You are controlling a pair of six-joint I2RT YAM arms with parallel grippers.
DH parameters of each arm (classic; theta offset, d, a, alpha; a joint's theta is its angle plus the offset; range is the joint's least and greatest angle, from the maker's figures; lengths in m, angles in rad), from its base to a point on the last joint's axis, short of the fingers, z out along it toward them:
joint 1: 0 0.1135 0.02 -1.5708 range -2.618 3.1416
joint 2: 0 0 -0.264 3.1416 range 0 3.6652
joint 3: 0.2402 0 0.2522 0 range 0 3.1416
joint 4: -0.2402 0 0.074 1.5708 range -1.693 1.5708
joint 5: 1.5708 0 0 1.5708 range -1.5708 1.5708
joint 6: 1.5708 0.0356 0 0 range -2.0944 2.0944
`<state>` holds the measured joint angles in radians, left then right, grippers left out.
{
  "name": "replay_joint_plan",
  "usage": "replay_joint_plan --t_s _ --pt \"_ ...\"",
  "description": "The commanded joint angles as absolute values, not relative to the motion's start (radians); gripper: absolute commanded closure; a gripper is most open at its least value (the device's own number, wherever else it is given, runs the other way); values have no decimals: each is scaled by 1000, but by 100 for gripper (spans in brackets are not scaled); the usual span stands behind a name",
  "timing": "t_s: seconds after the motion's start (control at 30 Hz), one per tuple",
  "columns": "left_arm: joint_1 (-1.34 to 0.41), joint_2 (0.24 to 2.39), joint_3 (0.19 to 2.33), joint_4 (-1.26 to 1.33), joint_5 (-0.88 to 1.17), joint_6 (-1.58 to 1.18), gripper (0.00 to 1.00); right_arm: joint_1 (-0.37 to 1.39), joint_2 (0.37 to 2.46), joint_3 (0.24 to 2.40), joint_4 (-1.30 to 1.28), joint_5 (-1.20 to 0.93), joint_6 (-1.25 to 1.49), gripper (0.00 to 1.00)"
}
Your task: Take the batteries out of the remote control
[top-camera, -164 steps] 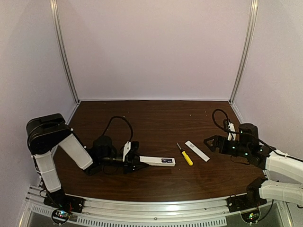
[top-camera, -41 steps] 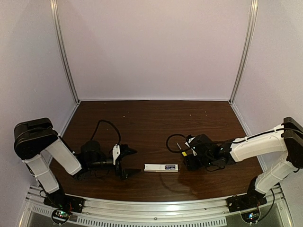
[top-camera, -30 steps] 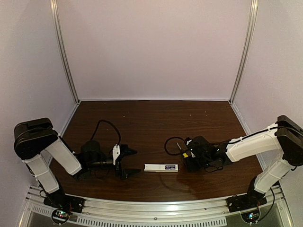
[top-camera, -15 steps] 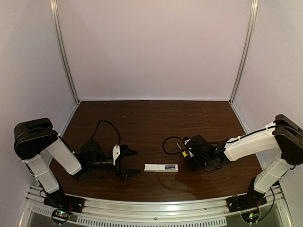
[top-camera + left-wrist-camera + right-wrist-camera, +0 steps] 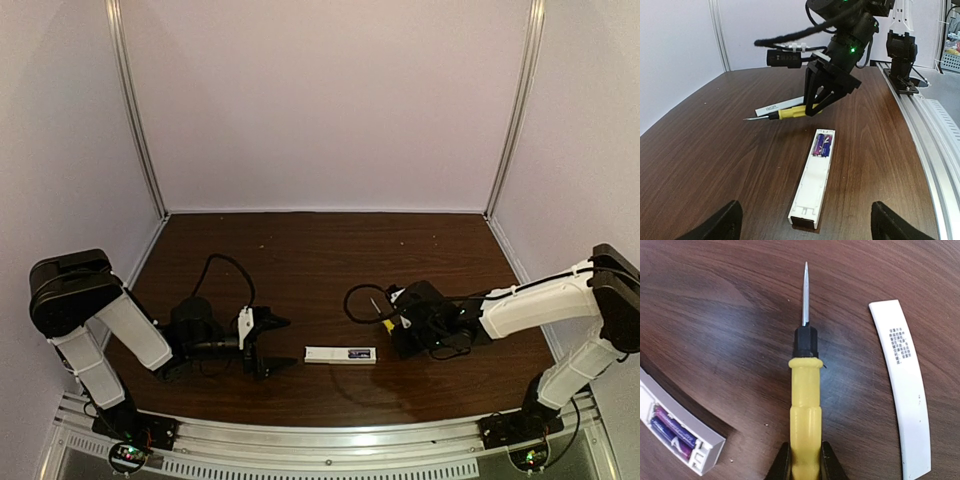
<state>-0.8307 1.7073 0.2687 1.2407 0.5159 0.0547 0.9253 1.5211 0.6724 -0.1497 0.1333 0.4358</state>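
Tabletop (image 5: 330, 250) of dark wood is seen beneath both arms. Just ahead of the left gripper (image 5: 285, 343), whose jaws are spread wide with nothing between them, the remote (image 5: 815, 180) is laid flat. Its long axis runs almost straight out from the gap between those jaws. Its closed end is turned toward them, and its open bay is pointed away, toward the right gripper (image 5: 814, 105). A white cover (image 5: 902, 390) is laid flat just beside the right jaws, roughly parallel to the screwdriver (image 5: 805, 390). The yellow handle of the screwdriver is clamped between the right jaws, and its blade is pointed straight out from them. Whether the blade touches the wood cannot be told. Two batteries (image 5: 823, 145) are seated side by side in the bay, lengthwise along the remote, just below and beside the right jaws.
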Motion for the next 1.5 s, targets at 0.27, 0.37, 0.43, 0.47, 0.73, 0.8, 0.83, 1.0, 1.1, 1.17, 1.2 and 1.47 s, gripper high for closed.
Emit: replay_joint_plan --t_s 0.27,0.37,0.43,0.47,0.73,0.8,0.83,1.0,1.1,1.17,1.2,1.47 --pt "-824 1706 284 1280 564 34 9 927 1249 601 -50 -162 366 100" --pt "-824 1707 314 1231 614 20 12 930 1196 559 -4 -239 362 100" --pt "-824 1707 318 1239 648 7 12 934 1171 537 39 -293 358 100" --pt "-823 1707 316 1250 665 4 13 936 1163 529 56 -317 354 100" --pt "-815 1714 339 1274 785 -66 17 999 1160 498 172 -451 316 100" --pt "-814 1719 340 1288 812 -82 18 1020 1174 502 184 -474 299 100" --pt "-812 1718 341 1297 829 -93 19 1034 1183 508 185 -479 287 100" --pt "-805 1720 337 1350 892 -138 24 1090 1240 547 154 -476 239 100" --pt "-804 1721 337 1369 921 -152 29 1111 1262 565 138 -468 223 100" --pt "-804 1723 339 1371 935 -155 34 1116 1265 571 135 -465 216 100" --pt "-804 1724 341 1370 942 -157 36 1119 1265 572 135 -466 215 100" --pt "-804 1739 363 1365 1015 -170 52 1145 1278 606 100 -465 191 100"
